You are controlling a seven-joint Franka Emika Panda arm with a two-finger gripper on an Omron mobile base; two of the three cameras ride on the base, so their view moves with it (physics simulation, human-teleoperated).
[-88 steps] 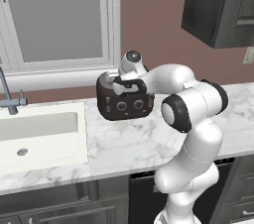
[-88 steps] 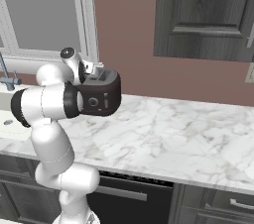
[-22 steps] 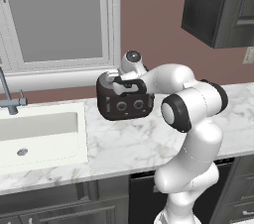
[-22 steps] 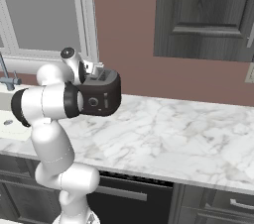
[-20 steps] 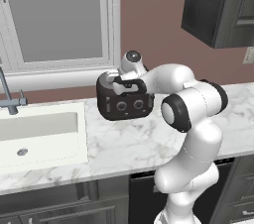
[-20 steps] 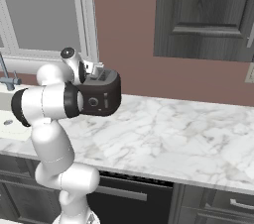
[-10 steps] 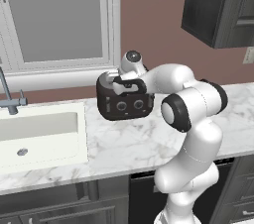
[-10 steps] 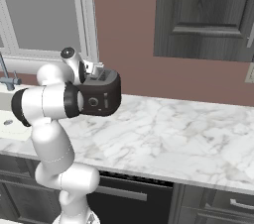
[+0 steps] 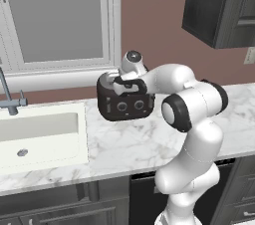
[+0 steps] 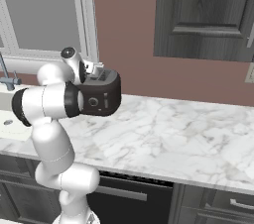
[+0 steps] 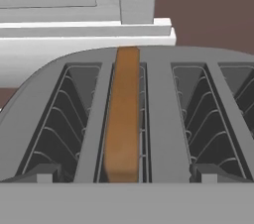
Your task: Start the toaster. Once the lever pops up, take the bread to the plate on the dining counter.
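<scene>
Pincer [image 11: 124, 181] wide open, holding nothing; finger tips [image 11: 42, 173] sit low at either side in hand view, just above toaster top, w/ the bread lined up between them. Can't tell if the tips touch the toaster.

Toaster [image 9: 124, 107]: 1, black, rounded, on marble tabletop [image 9: 119, 144] near back wall, right of sink [image 9: 37, 134]. 2 silver-ringed knobs visible on front in left base view. Hand view shows 4 slots across the top.

Bread [image 11: 123, 119]: 1 brown slice, upright in 2nd slot from left in hand view, top edge above toaster top. Other 3 slots show bare wire racks.

Arm reaches over toaster from front-right in left base view; hand sits directly atop it. Faucet [image 9: 10, 97] at far left, window [image 9: 55, 17] behind.
</scene>
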